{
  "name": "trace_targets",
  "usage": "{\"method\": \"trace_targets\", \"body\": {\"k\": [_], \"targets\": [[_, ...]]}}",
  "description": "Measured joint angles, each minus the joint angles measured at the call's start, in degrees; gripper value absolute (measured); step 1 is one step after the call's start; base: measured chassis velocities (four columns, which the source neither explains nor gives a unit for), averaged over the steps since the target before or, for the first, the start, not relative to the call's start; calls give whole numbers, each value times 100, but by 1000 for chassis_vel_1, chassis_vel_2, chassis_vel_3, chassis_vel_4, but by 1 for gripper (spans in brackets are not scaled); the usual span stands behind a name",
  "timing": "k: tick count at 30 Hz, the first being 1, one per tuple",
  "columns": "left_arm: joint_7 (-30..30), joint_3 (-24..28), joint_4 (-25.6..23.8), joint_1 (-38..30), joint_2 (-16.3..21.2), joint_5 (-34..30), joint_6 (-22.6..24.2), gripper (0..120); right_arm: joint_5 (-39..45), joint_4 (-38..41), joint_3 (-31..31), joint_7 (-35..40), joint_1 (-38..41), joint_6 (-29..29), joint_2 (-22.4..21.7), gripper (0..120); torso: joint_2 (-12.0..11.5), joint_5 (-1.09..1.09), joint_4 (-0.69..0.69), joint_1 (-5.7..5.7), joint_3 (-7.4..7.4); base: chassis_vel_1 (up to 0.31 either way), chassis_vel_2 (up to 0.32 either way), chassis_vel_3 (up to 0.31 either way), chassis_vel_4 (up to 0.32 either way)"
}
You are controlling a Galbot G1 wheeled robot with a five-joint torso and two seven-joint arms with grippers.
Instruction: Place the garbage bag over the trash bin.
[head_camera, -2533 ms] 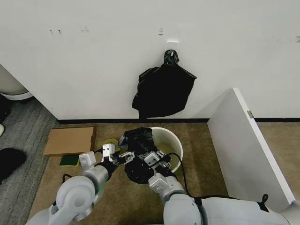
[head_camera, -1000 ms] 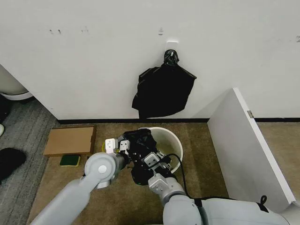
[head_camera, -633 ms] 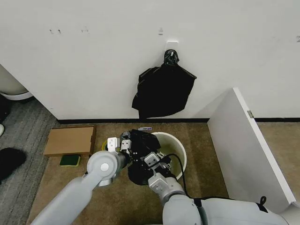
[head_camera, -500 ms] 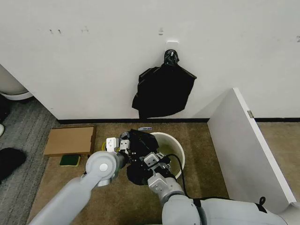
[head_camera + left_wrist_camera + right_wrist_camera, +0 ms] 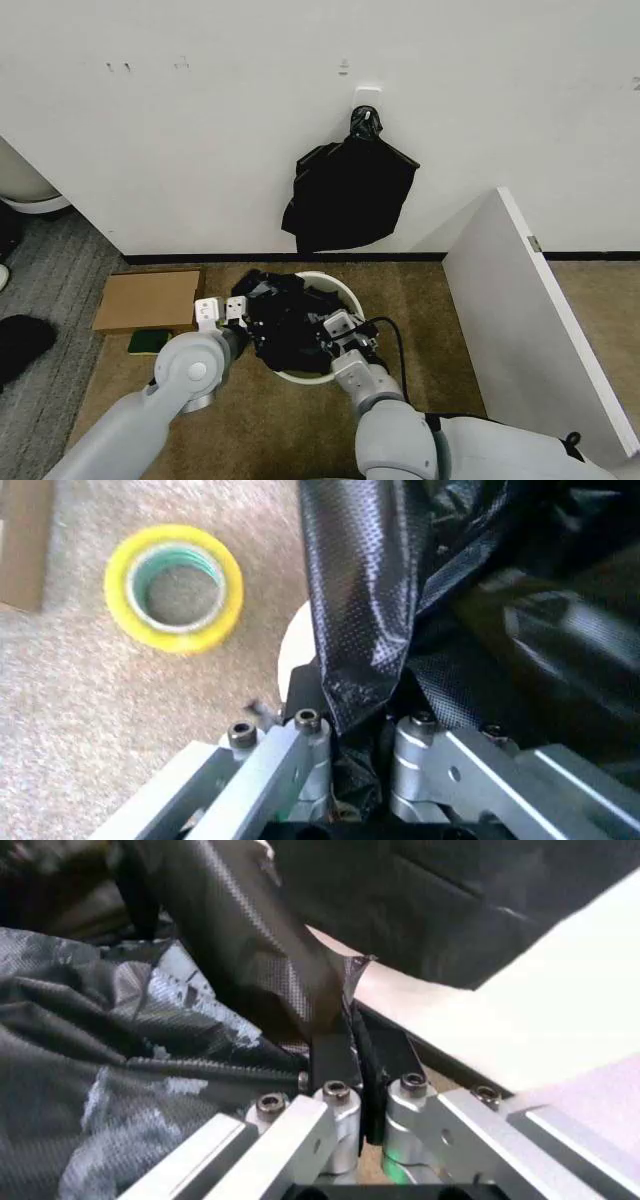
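The trash bin [image 5: 343,291] is a round white bucket on the carpet by the wall. The garbage bag [image 5: 286,322], black, thin and crinkly, lies bunched across the bin's mouth and hides most of the inside. My left gripper [image 5: 240,313] is at the bin's left rim, shut on the bag's edge. In the left wrist view the garbage bag [image 5: 365,615] runs down into the left gripper [image 5: 355,721], with the bin's rim [image 5: 295,639] beside it. My right gripper [image 5: 336,328] is over the bin's right side. It is also shut on a fold of the garbage bag [image 5: 270,982], right gripper [image 5: 358,1057] against the white bin [image 5: 520,1016].
A black knotted plastic bundle [image 5: 350,192] hangs on the wall above the bin. A yellow tape roll [image 5: 175,586] lies on the carpet left of the bin. A flat cardboard piece [image 5: 150,299] and a green sponge [image 5: 148,343] lie farther left. A white panel [image 5: 520,300] stands to the right.
Both grippers have pulled apart, the left one going left and the right one going right. The bag has spread from a clump at the near-left rim across the bin's mouth. The bin sits farther left.
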Motion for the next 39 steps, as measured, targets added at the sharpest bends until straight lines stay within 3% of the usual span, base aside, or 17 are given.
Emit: {"method": "trace_targets", "body": {"k": [12, 21, 27, 39], "targets": [[-105, -49, -283, 211, 5, 91, -601, 5, 345, 442, 1281, -126, -1133, 73, -485, 0, 0, 0, -1, 0, 0, 0, 0, 0, 0], [-239, -83, -361, 318, 3, 98, -782, 5, 204, 666, 1743, -343, -1982, 205, -484, 0, 0, 0, 0, 0, 0, 0, 0, 0, 0], [-251, -90, -550, 404, 43, 95, -759, 5, -339, 855, 1812, -1063, -2354, 491, -510, 0, 0, 0, 0, 0, -1, 0, 0, 0, 0], [-263, -106, -539, 325, 73, 108, -797, 5, -2447, 1308, 2153, -3070, -3011, 1382, -1107, 42, 0, 0, -1, 0, -1, 0, 0, 0, 0]]}}
